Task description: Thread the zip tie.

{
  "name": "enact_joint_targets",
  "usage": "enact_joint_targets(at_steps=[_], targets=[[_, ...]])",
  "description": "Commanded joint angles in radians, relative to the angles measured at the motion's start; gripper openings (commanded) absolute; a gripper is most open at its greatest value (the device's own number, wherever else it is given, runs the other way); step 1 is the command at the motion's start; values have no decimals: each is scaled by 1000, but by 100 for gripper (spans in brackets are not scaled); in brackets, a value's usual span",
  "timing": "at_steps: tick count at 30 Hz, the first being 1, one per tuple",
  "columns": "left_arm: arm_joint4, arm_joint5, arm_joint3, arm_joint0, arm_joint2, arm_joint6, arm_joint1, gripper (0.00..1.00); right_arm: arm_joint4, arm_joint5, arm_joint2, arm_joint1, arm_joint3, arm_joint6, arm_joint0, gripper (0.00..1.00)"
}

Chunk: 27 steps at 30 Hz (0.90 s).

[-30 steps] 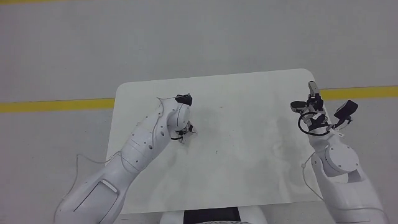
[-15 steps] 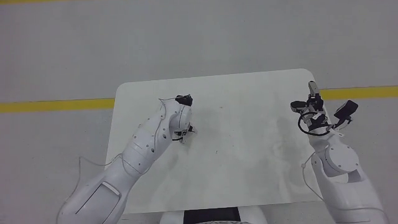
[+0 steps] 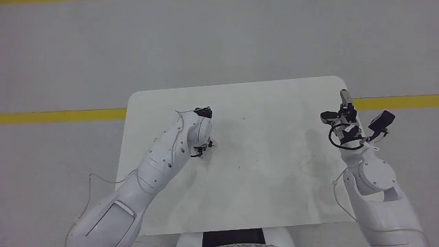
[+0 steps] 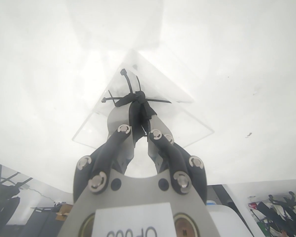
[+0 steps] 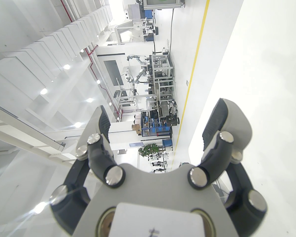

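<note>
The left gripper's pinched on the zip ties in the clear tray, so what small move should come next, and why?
Probably a short straight lift of the left gripper: it is shut where several black zip ties cross in the clear tray, so lifting should show whether one comes free. The right gripper is open, holding nothing.

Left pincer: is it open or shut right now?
Shut. In the left wrist view the left pincer has its tips pressed together, no gap, pinching the black zip ties over the clear tray.
</note>
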Motion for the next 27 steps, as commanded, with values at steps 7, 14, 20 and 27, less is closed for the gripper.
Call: enact_joint_targets(at_steps=[7, 14, 20, 27], targets=[[38, 0, -72, 17, -34, -33, 9, 0, 0, 0, 0, 0, 0, 0, 0, 100], [78, 0, -190, 74, -73, -61, 30, 0, 0, 0, 0, 0, 0, 0, 0, 100], [80, 0, -248, 99, -84, -61, 53, 0, 0, 0, 0, 0, 0, 0, 0, 100], [74, 0, -338, 129, -132, -61, 89, 0, 0, 0, 0, 0, 0, 0, 0, 100]])
